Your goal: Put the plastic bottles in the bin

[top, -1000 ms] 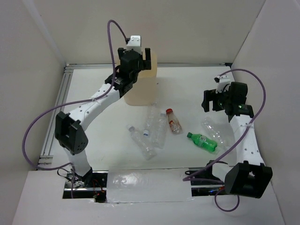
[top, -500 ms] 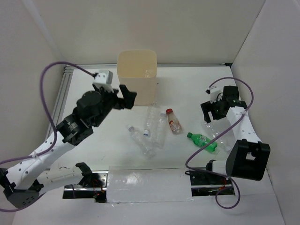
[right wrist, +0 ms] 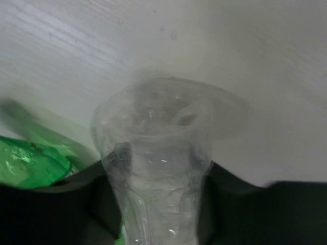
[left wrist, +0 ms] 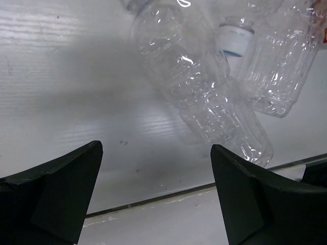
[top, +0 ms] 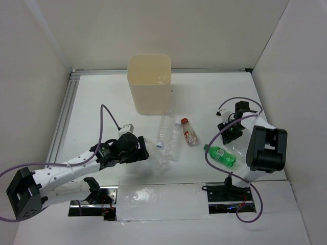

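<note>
The cream bin stands upright at the back of the table. Three clear bottles lie together at mid-table, with a red-capped bottle to their right. My left gripper hangs low and open just left of them, holding nothing. In the left wrist view the clear bottles lie ahead of the open gripper, one showing a white cap. My right gripper is shut on another clear bottle, its fingers pressing both sides. A green bottle lies beside it.
White walls enclose the table on the left, back and right. An aluminium rail runs along the left edge. The right arm's body stands over the right side, its purple cable looping near the green bottle.
The left arm swung from the bin down to the near clear bottles, staying open. The right arm dropped onto the clear bottle at the right and closed on it.
</note>
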Robot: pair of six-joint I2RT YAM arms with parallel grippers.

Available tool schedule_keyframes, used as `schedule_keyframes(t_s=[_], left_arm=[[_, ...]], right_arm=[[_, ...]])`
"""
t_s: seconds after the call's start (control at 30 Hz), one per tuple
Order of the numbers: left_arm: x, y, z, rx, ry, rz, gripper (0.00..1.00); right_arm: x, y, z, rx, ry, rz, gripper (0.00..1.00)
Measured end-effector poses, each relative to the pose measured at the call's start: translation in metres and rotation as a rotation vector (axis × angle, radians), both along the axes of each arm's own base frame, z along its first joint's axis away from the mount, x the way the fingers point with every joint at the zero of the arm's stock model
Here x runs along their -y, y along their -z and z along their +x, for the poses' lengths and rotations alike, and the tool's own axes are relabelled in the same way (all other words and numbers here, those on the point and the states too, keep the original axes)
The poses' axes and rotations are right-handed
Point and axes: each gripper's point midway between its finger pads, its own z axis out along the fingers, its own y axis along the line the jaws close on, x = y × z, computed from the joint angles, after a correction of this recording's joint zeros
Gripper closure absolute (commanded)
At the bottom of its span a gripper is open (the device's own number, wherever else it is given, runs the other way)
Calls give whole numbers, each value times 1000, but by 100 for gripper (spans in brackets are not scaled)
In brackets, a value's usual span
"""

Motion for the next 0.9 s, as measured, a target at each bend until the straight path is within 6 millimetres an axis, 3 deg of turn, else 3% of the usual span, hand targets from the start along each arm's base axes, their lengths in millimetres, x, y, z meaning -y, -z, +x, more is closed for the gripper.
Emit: schedule_keyframes(t_s=[0.03, 0.07, 0.13, 0.2, 0.27, 0.37, 0.43, 0.53, 0.63, 0.77, 0.9], left_arm=[[1, 4, -3, -15, -12, -12, 0], [3, 6, -5, -25, -21, -26, 0], [9, 5, -6, -31, -27, -58, 0], [17, 2, -4, -28, -37, -91, 0], [21, 2, -2, -33, -50, -109, 0], [27, 5, -2, -45, -56, -120, 0], [30, 8, -2, -51, -54, -118, 0], [36, 15, -2, -61, -43, -110, 0], [40, 20, -5, -73, -27, -105, 0], [46, 24, -11, -84, 0, -98, 0], [51, 23, -16, -79, 19, -102, 0]], right_arm=[[0, -2, 2, 3, -4, 3, 71], [0, -5, 4, 12, -12, 8, 74], [-2, -14, 9, 24, -31, 28, 75], [-6, -37, 27, 79, -55, 60, 75], [-13, -82, 64, 204, -91, 108, 76], [-28, -187, 129, 517, -178, 185, 76], [-48, -259, 152, 718, -249, 256, 76], [-104, -352, 161, 971, -398, 379, 76], [-184, -412, 156, 1120, -570, 542, 76], [-283, -453, 157, 1181, -714, 751, 76], [-355, -456, 170, 1167, -757, 881, 76]])
